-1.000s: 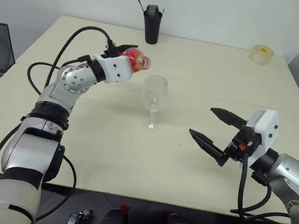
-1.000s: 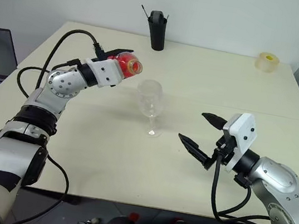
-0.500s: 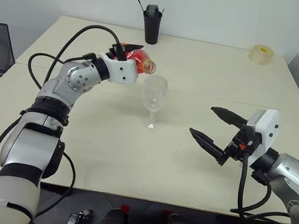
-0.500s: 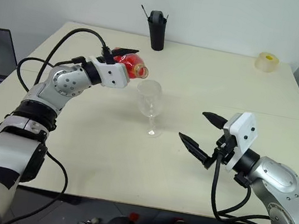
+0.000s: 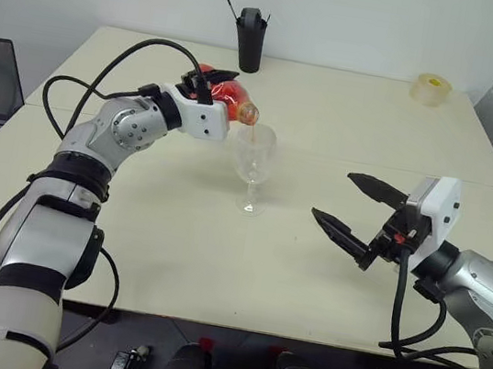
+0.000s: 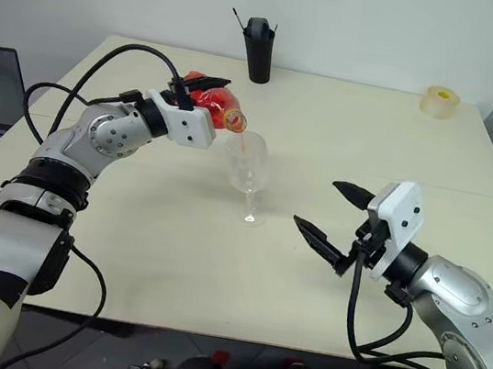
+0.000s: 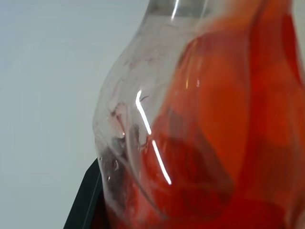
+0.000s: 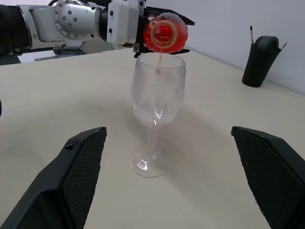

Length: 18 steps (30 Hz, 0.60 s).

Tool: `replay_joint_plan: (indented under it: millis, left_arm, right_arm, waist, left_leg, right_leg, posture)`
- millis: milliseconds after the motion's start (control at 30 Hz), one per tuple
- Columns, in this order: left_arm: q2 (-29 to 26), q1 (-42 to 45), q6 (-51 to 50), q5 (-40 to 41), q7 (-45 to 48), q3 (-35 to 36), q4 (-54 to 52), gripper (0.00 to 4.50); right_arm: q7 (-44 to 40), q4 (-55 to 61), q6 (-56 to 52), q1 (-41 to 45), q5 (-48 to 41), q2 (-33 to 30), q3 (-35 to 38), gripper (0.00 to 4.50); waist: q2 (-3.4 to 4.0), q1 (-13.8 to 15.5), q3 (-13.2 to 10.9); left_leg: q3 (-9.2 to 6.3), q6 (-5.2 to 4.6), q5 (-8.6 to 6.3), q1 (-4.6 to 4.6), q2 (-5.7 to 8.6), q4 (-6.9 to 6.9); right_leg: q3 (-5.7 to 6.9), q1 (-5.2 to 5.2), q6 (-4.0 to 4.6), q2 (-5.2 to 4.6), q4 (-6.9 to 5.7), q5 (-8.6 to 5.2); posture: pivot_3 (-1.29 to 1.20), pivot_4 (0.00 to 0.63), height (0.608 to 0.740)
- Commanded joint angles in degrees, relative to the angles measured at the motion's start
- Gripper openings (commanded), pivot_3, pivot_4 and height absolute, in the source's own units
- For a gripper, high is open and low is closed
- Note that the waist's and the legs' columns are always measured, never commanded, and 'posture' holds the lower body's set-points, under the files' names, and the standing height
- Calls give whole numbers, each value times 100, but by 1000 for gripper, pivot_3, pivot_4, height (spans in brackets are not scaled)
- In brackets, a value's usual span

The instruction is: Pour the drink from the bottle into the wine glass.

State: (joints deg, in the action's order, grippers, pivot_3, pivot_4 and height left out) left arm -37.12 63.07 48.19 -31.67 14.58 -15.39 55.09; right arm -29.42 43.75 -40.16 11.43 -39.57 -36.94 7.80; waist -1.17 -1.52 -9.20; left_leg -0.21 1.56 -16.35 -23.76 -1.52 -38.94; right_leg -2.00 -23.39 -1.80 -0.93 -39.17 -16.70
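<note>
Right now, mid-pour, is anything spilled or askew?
Nothing stands out. The bottle is tipped over the glass, a thin red stream falls inside the rim, the glass stands upright, and the table around it looks dry.

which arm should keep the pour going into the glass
Left. Its end effector is shut on the bottle, tipped with its mouth over the wine glass rim, a thin red stream falling in. The right end effector hangs open and empty, apart from the glass.
</note>
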Motion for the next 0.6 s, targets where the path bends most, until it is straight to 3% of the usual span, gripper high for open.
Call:
replay_joint_plan:
  millis: [33, 600]
  left_arm:
    - [-159, 283, 98, -17, -231, 41, -66, 1841]
    - [-310, 298, 169, -330, -608, -76, -155, 1820]
  right_arm:
    - [24, 143, 128, 85, -43, 20, 45, 4500]
    - [-38, 33, 197, 189, 3, 32, -32, 4500]
  waist:
    - [0, 0, 0]
    - [0, 0, 0]
  left_leg:
    - [0, 2, 1, 0, 0, 0]
    - [4, 6, 4, 0, 0, -1]
  right_leg:
    - [0, 0, 0, 0, 0, 0]
    - [-1, -2, 0, 0, -3, 0]
  posture:
    - [0, 150, 740]
    - [0, 150, 740]
